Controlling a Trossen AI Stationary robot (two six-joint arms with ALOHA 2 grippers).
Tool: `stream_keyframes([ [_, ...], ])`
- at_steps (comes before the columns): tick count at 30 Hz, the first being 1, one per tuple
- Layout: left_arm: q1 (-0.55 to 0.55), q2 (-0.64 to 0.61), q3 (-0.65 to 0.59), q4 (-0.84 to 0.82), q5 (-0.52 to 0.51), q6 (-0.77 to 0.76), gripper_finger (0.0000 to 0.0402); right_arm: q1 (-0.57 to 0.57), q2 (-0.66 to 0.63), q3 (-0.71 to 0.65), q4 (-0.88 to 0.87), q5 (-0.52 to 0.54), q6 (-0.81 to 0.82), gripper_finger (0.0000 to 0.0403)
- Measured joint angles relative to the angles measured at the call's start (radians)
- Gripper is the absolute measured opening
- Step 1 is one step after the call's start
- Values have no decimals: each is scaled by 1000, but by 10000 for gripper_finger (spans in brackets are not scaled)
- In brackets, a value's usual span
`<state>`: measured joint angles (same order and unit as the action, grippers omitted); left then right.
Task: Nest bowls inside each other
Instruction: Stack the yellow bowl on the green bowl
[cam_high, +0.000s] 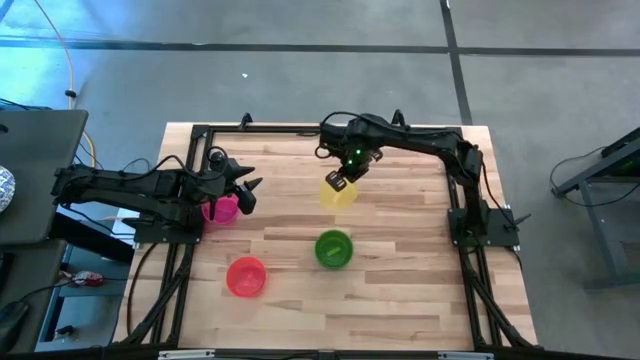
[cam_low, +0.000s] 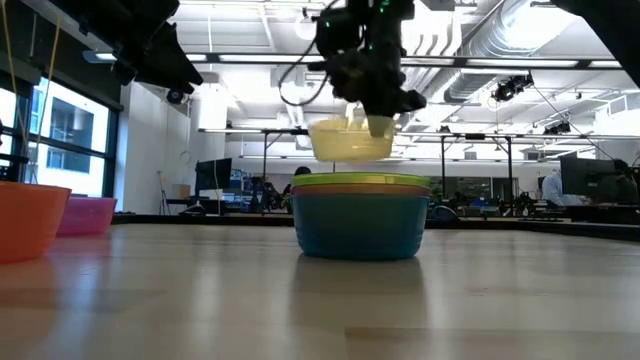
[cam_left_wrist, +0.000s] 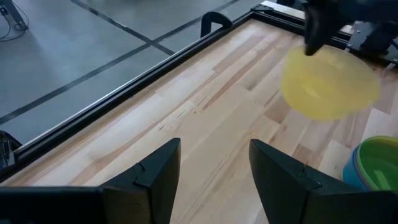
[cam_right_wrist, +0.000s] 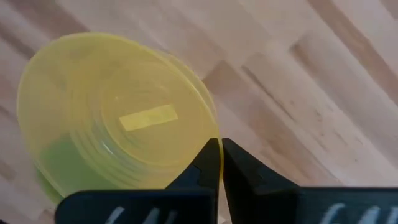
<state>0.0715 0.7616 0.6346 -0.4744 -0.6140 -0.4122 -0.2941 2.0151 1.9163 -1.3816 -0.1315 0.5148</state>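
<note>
Overhead, the right end effector (cam_high: 338, 183) pinches the rim of the yellow bowl (cam_high: 339, 193), holding it in the air above the surface (cam_high: 400, 260), just beyond the green bowl (cam_high: 333, 249) stack. The left end effector (cam_high: 250, 192) hovers partly spread beside the pink bowl (cam_high: 222, 210) at the left. The red bowl (cam_high: 246, 277) sits nearer.

Right end effector (cam_high: 341, 183) clamped, left end effector (cam_high: 248, 192) partly spread

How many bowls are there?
6 showing: yellow plastic bowl held aloft in the right pincer; green and orange nested in teal; red; pink beneath left arm. More may be nested.
</note>
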Motion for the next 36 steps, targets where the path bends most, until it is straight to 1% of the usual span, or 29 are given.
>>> stream_keyframes([
  [15,0,0,0,0,12,1,181,178,0,13,-9,-17,17,0],
  [23,0,0,0,0,26,0,181,257,0,13,15,-6,46,0],
  [31,0,0,0,0,27,-4,181,306,0,12,19,30,77,0],
  [36,0,0,0,0,27,-4,181,327,-1,-52,50,32,110,0],
])
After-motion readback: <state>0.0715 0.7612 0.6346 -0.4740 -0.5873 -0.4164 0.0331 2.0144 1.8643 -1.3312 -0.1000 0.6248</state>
